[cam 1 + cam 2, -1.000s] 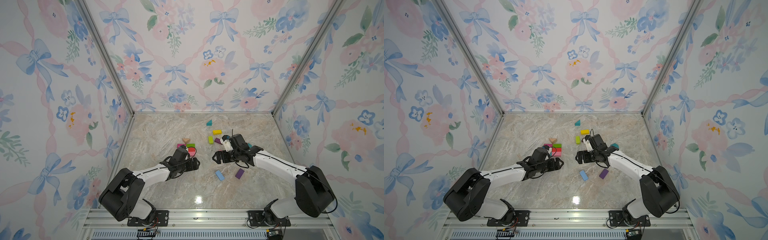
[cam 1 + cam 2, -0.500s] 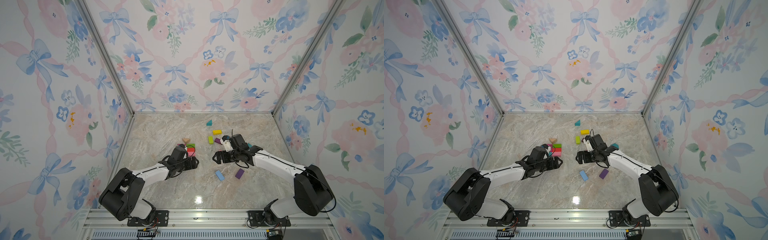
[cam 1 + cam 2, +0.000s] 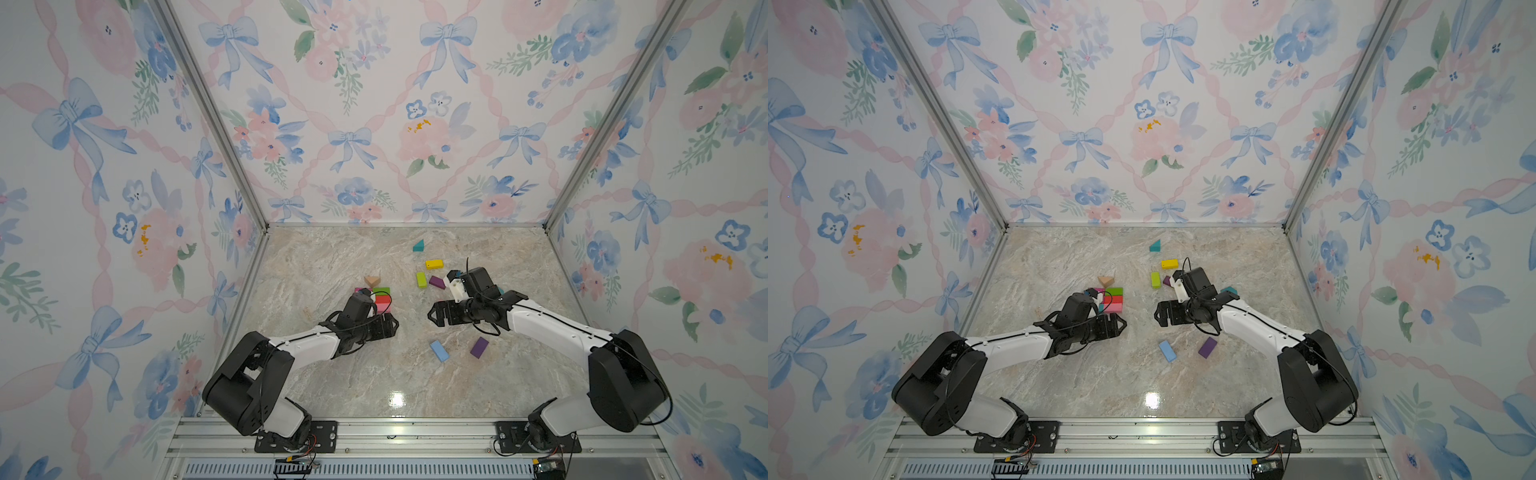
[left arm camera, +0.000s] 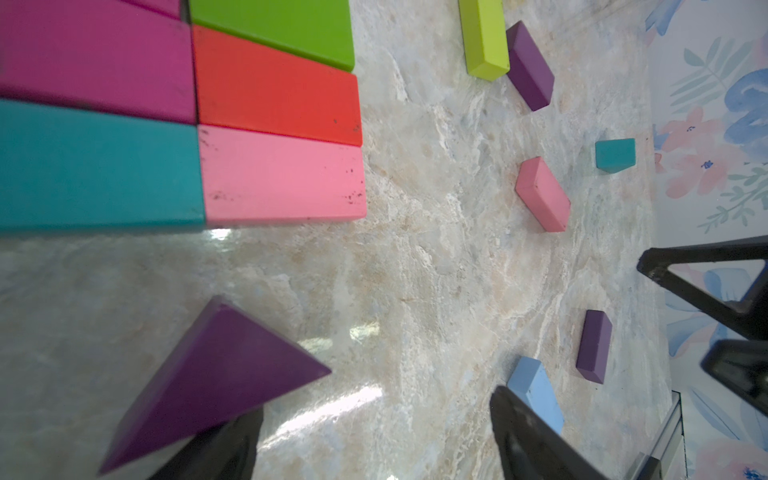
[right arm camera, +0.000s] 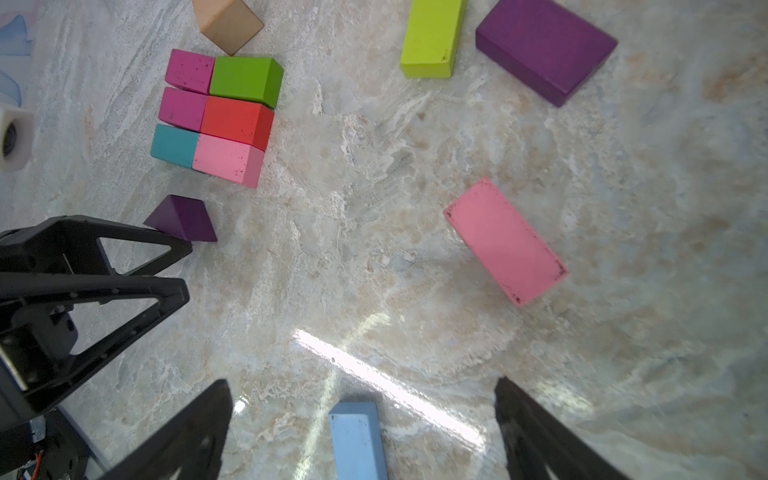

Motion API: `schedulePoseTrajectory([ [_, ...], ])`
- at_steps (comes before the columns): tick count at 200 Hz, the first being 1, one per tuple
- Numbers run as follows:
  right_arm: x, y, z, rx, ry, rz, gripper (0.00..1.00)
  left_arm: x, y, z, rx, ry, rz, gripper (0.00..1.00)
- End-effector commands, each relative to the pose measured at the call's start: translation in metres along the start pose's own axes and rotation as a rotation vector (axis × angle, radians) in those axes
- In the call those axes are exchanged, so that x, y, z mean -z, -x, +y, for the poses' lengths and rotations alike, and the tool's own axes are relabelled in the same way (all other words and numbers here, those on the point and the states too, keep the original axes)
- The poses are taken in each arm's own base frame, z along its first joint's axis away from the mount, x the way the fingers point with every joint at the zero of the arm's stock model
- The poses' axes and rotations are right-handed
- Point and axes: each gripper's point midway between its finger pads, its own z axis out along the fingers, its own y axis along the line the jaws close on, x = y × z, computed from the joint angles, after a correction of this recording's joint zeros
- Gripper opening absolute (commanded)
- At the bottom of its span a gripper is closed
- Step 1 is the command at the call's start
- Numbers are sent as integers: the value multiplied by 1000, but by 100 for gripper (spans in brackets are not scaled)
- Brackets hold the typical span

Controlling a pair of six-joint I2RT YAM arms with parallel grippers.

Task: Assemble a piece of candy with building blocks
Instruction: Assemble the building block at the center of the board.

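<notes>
Left pincer (image 5: 187,270) spread, empty; purple wedge (image 5: 183,219) sits at one fingertip (image 5: 179,249), between it and the brick slab (image 5: 216,116); right pincer (image 5: 363,384) spread, farther away.

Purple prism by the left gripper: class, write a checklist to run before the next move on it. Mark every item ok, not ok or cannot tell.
1. Jaws of the left gripper open: ok.
2. The purple prism centred between those jaws: not ok, it lies off to one side by a single finger.
3. The six-brick body packed tight, no gaps: ok.
4. The purple prism touching the body: not ok, bare table shows between them.
5. The tan prism touching the body's other end: cannot tell.
6. The right gripper open, empty, apart from the body: ok.
</notes>
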Motion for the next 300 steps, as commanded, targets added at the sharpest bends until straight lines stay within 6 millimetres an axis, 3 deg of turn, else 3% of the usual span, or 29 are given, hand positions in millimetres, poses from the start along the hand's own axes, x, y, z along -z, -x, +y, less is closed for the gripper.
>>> schedulePoseTrajectory([
  [1,4,-2,-1,6,4,-2,99,-2,10,2,1,12,-26,88],
  [167,9,7,1,13,7,-16,99,-8,17,8,9,14,-17,88],
  [259,30,5,-2,42,-44,-32,99,6,33,-3,26,-42,-52,88],
  [300,47,12,-10,69,-89,-39,99,27,33,-16,38,-108,-60,88],
])
